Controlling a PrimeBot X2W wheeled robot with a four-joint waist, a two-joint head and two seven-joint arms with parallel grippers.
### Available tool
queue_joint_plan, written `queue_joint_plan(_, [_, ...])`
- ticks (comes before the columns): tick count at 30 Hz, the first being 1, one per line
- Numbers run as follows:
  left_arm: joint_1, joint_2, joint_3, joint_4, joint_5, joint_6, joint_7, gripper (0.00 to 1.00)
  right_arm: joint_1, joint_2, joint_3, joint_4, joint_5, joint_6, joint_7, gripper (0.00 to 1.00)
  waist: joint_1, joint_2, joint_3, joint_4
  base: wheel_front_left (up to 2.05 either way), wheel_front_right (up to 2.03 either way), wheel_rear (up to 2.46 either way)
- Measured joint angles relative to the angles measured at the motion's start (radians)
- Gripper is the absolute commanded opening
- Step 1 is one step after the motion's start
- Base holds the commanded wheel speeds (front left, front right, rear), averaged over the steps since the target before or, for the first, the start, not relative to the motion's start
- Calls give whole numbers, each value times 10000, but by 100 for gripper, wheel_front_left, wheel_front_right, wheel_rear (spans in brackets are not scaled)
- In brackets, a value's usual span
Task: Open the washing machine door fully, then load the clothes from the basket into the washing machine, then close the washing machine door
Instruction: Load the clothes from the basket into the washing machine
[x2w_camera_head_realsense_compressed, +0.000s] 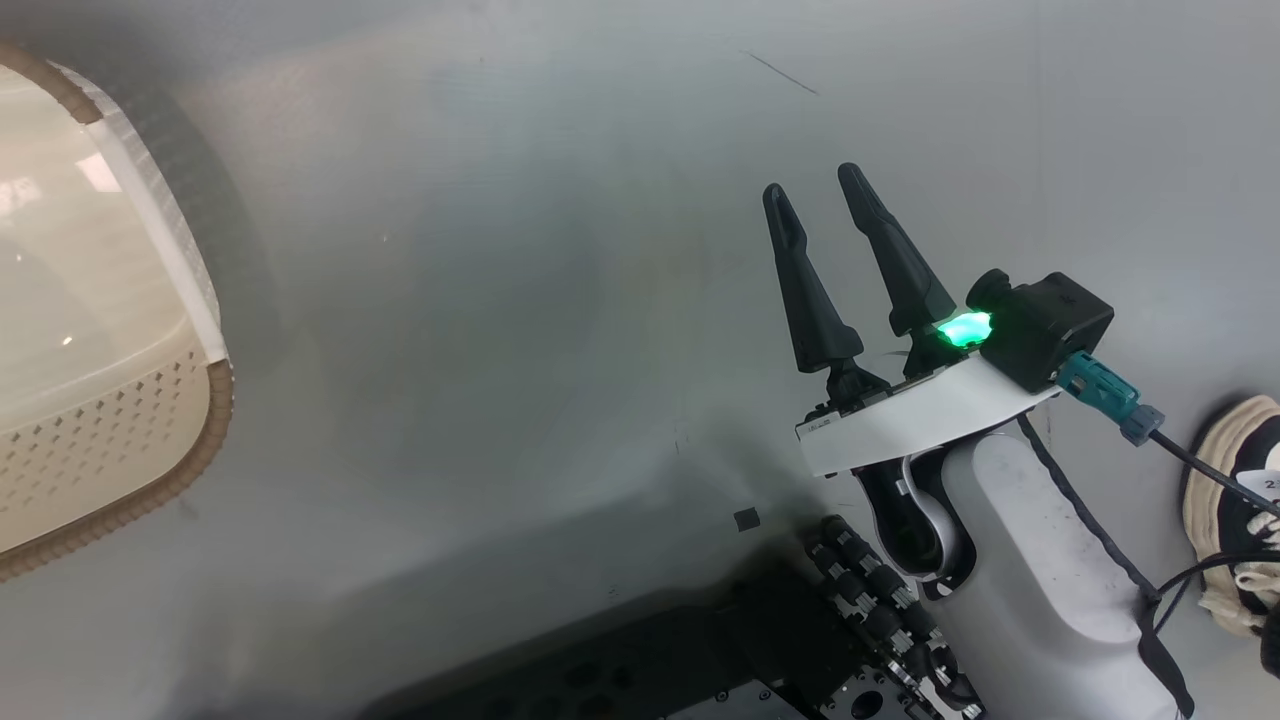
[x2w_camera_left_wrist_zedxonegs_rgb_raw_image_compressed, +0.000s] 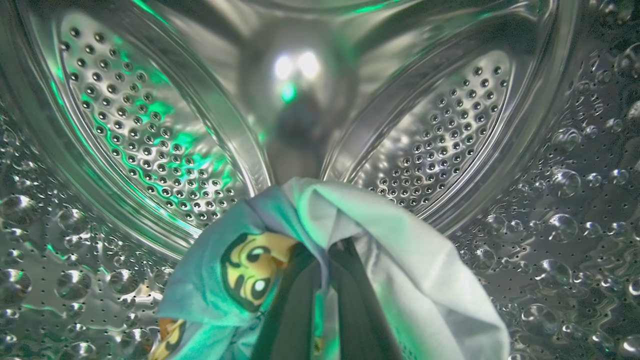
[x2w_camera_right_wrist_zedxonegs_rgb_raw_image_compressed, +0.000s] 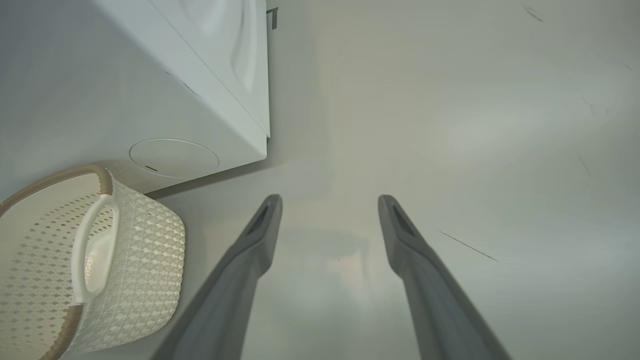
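In the left wrist view my left gripper (x2w_camera_left_wrist_zedxonegs_rgb_raw_image_compressed: 327, 255) is deep inside the washing machine's perforated steel drum (x2w_camera_left_wrist_zedxonegs_rgb_raw_image_compressed: 150, 125). It is shut on the clothes (x2w_camera_left_wrist_zedxonegs_rgb_raw_image_compressed: 410, 270), a light blue garment with a bear print that drapes over both dark fingers. My right gripper (x2w_camera_head_realsense_compressed: 812, 182) hangs open over the grey floor with nothing between its fingers (x2w_camera_right_wrist_zedxonegs_rgb_raw_image_compressed: 260, 235). The cream basket (x2w_camera_head_realsense_compressed: 100, 420) stands at the left; in the right wrist view the basket (x2w_camera_right_wrist_zedxonegs_rgb_raw_image_compressed: 135, 260) sits beside the white washing machine (x2w_camera_right_wrist_zedxonegs_rgb_raw_image_compressed: 150, 90). The washing machine door is out of view.
A round cover (x2w_camera_right_wrist_zedxonegs_rgb_raw_image_compressed: 174, 157) sits low on the washer's white front. A person's shoe (x2w_camera_head_realsense_compressed: 1235, 500) is at the right edge of the floor. My dark base (x2w_camera_head_realsense_compressed: 700, 670) fills the bottom of the head view. Bare grey floor (x2w_camera_head_realsense_compressed: 500, 300) lies between basket and right gripper.
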Motion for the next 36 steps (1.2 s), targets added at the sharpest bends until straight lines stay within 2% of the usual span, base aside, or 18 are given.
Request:
queue_joint_plan(5, [-92, 88, -439, 412, 73, 0, 146, 0, -11, 29, 6, 17, 0, 0, 0, 100, 0, 0, 200, -207, 0, 0, 0])
queue_joint_plan(11, [-99, 209, -449, 1162, 82, 0, 746, 0, -12, 35, 48, 36, 0, 0, 0, 100, 0, 0, 271, -291, 0, 0, 0])
queue_joint_plan(14, [-261, 337, -593, 1181, 268, 0, 671, 2, -105, 35, 71, 56, 2, 0, 0, 100, 0, 0, 283, -300, 0, 0, 0])
queue_joint_plan(15, [-325, 410, -639, 1120, 332, 0, 573, 100, -169, 35, 67, 54, 2, 0, 0, 100, 0, 0, 287, -303, 0, 0, 0])
queue_joint_plan(22, [-332, 472, -696, 1327, 330, 0, -54, 100, -418, 35, -146, 58, 2, -4, 0, 100, 0, 0, 168, -300, 0, 0, 0])
queue_joint_plan(27, [351, 445, -738, 1476, 163, 0, -633, 100, -580, 36, -437, 123, -25, -17, 0, 100, 0, 0, -63, -230, 0, 0, 0])
queue_joint_plan(36, [1727, -10, -836, 1812, -247, 0, -1816, 100, -587, 35, -1001, 303, -265, -90, 0, 100, 0, 0, -656, 74, 0, 0, 0])
